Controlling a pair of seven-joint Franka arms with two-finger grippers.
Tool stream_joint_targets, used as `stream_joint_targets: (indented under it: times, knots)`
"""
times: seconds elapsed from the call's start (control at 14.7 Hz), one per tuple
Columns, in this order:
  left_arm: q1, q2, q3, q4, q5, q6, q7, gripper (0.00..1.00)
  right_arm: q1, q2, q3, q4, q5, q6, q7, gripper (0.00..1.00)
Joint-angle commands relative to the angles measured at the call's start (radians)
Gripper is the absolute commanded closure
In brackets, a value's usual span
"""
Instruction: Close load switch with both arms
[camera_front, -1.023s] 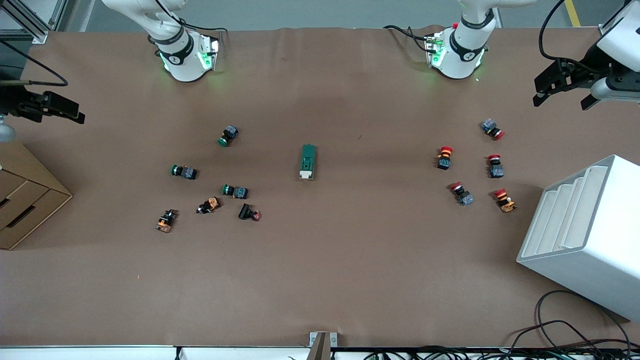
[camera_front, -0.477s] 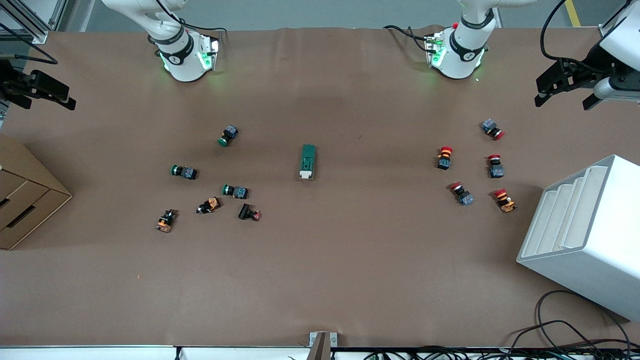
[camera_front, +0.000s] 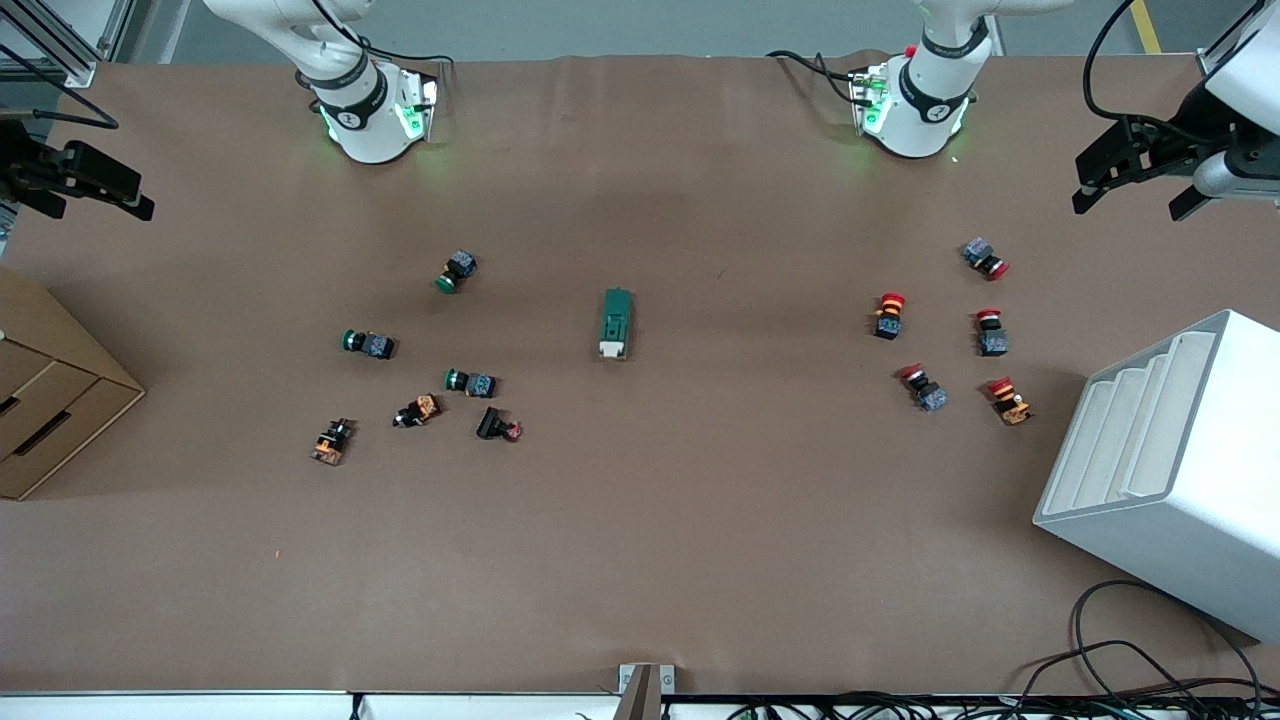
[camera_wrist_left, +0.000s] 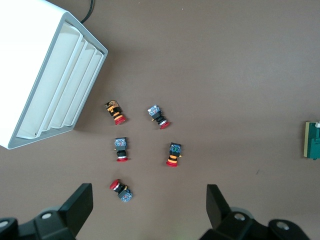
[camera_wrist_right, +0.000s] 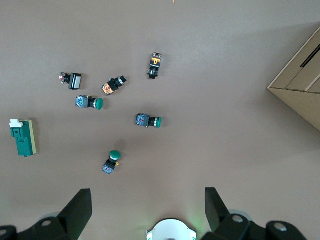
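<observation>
switch (camera_front: 616, 323): alone mid-bench, cream lever nearest the camera.
left hand (camera_front: 1135, 172): spread wide, high over its bench end.
right hand (camera_front: 78, 182): fingers apart too, over its own end.
next: probably bring both in, brace the body, push the lever.

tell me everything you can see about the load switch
The load switch is a small elongated dark green block with a white lever piece at the end nearer the front camera. It looks like plastic and lies flat on the brown table, mid-table between the green-capped and red-capped push buttons. Nothing touches it; neither end effector is near.
</observation>
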Motion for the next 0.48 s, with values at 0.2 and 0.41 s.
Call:
stream_joint_targets:
  times: [0.2, 0.41]
  knots:
    - [-0.002, 0.030, -0.001, 0.048, -0.001, -0.006, 0.014, 0.00, 0.012, -0.034, -0.001, -0.035, -0.039, 0.038, -0.006, 0.00]
    - [-0.005, 0.030, -0.001, 0.048, -0.001, -0.009, 0.012, 0.00, 0.013, -0.034, -0.001, -0.035, -0.045, 0.038, -0.006, 0.00]
